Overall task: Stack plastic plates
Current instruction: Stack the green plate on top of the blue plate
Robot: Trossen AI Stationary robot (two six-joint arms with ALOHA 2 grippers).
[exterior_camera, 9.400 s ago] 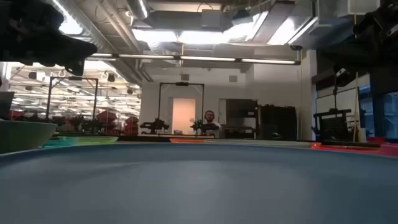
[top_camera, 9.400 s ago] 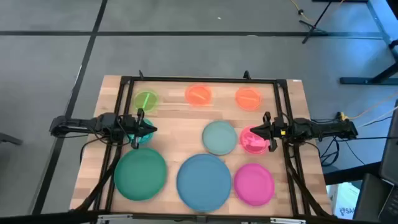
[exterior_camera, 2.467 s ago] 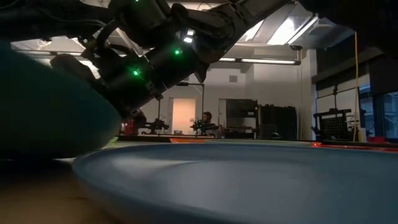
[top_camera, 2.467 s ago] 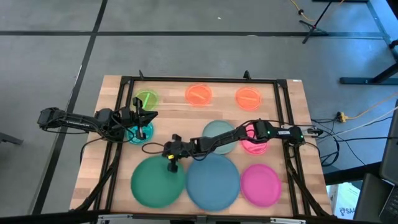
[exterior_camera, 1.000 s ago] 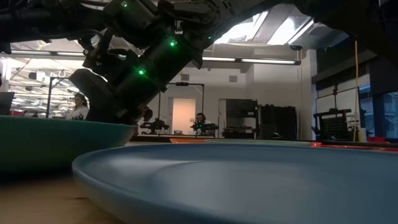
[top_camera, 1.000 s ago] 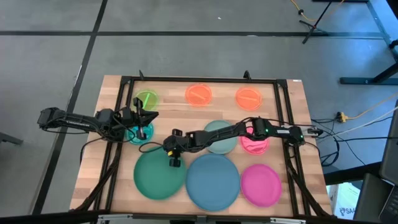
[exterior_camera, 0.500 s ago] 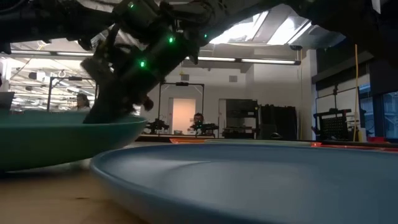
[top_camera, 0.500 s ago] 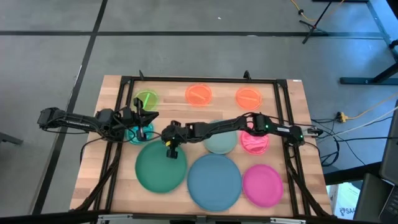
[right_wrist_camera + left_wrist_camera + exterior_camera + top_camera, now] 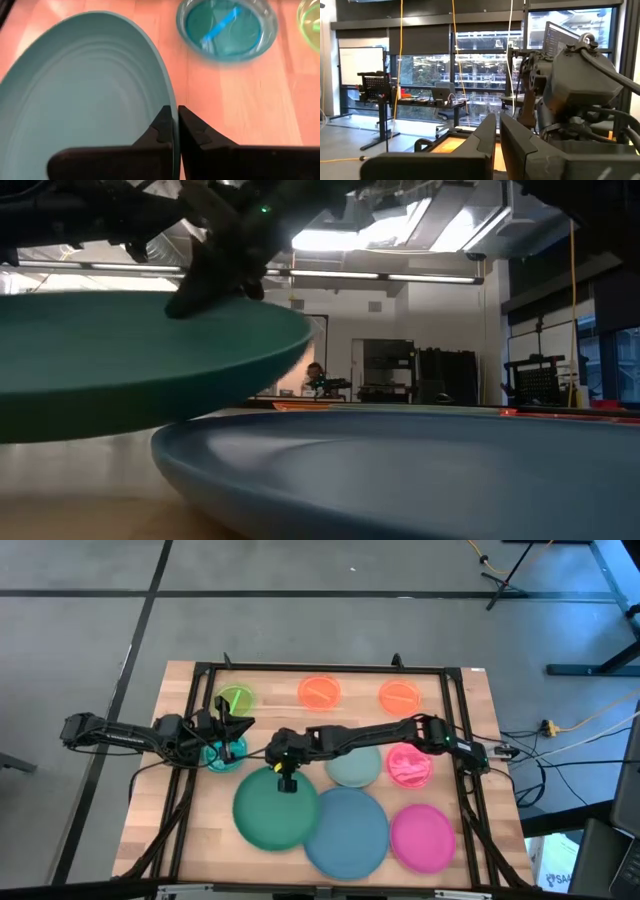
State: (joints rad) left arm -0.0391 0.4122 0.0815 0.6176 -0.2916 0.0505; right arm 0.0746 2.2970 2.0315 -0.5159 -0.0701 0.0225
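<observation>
Wooden tabletop (image 9: 470,730), with a dark frame along its edges; no brand, label or writing can be read on anything.

Large blue plate (image 9: 348,830): lies flat at the near middle of the tabletop. In the low view (image 9: 420,470) it fills the foreground.

Large green plate (image 9: 272,810): just left of the blue plate, its right edge overlapping the blue plate's left rim. In the low view (image 9: 130,355) it hangs tilted above the blue plate, clear of the wood.

Magenta plate (image 9: 422,835): flat at the near right, just right of the blue plate.

Pale teal plate (image 9: 355,768): mid-tabletop, partly under the right arm.

Small pink plate (image 9: 408,766): just right of the pale teal one.

Two small orange plates (image 9: 319,692) (image 9: 399,697): side by side at the far edge.

Small neon green plate (image 9: 235,700): far left corner.

Small translucent blue-teal plate (image 9: 222,755): left side, under the left gripper; the right wrist view shows it (image 9: 227,27) lying on the wood beyond the green plate.

Right gripper (image 9: 287,778): reaches across to the left, jaws pinching the far rim of the large green plate (image 9: 172,127).

Left gripper (image 9: 228,743): hovers over the blue-teal plate, jaws pressed almost together (image 9: 497,130), nothing between them.
</observation>
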